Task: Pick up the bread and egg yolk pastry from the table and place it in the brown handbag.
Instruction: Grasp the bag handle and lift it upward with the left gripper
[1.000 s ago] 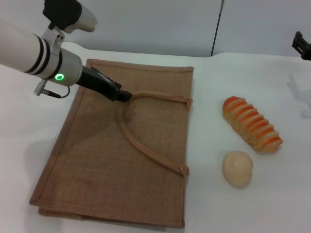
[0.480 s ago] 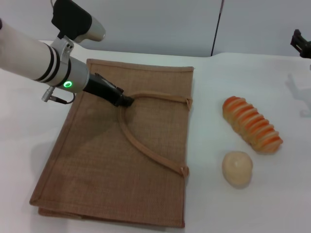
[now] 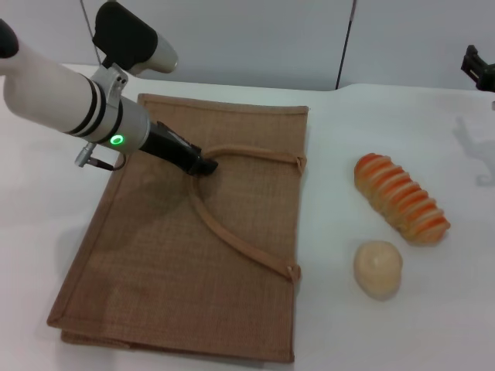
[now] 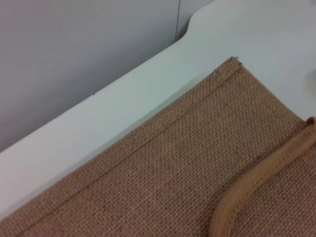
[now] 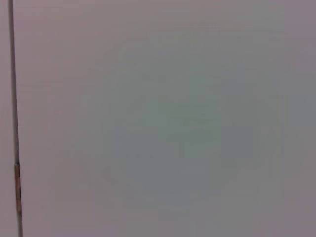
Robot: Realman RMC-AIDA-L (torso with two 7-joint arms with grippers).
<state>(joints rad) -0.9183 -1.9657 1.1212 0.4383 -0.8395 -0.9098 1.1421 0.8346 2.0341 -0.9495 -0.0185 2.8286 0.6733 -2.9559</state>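
Across the left half of the white desk (image 3: 433, 325) in the head view lies the flat tan-brown woven jute handbag (image 3: 162, 270), and the left gripper (image 3: 203, 164) has its dark tip down at the bend of the bag's curved strap handle (image 3: 232, 239), whether parted or closed I cannot tell; toward the right edge rest the ridged orange-and-cream striped bread loaf (image 3: 401, 199) and, just nearer the front edge, the round pale cream egg yolk pastry (image 3: 377, 268), while the right gripper (image 3: 479, 68) sits at the far right corner. From the left wrist, only the handbag's weave (image 4: 163, 177), its strap (image 4: 256, 192) and the desk's far edge (image 4: 98, 128) show; the right wrist view shows a plain grey surface.
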